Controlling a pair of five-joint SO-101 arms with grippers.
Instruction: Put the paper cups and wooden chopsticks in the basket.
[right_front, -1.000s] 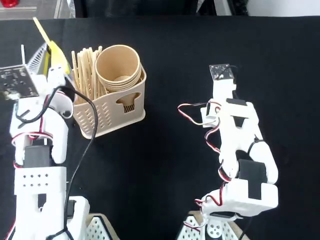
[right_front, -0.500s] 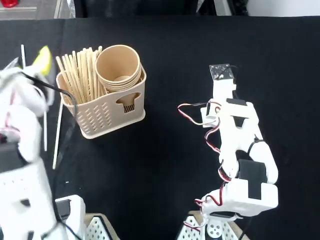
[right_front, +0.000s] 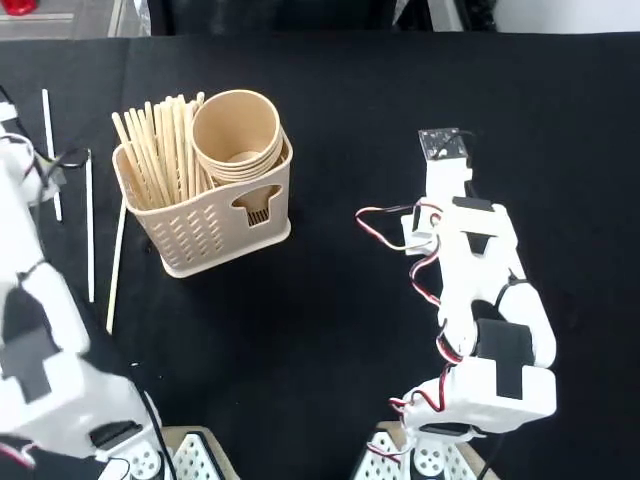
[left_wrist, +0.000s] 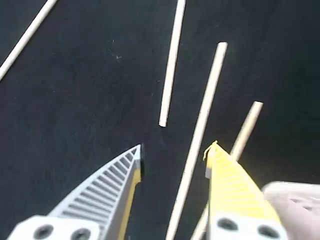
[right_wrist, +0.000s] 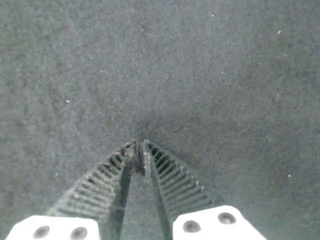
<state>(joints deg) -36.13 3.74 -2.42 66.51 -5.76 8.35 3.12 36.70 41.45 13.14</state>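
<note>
Black table under everything. At the near edge, right arm sat folded up, right of centre, well apart from the task items. I saw the right gripper pressed together, tips meeting, nothing pinched, black table surface beneath it.

The left arm stood at the table's far-left edge. Its left gripper was spread wide above the loose chopsticks, holding nothing. In the wrist view one stick ran between the jaws and another lay just beside the yellow jaw; I couldn't tell whether either was touched. Those sticks lay flat on the table left of the basket, roughly parallel and apart from each other, with the nearest one just beside the basket's left corner.

Further back, the basket stood upright, left of centre. In its left part a bundle of chopsticks stood on end, fanned and leaning. In its right part the cups were nested in one stack, mouth up, rims above the basket wall.
</note>
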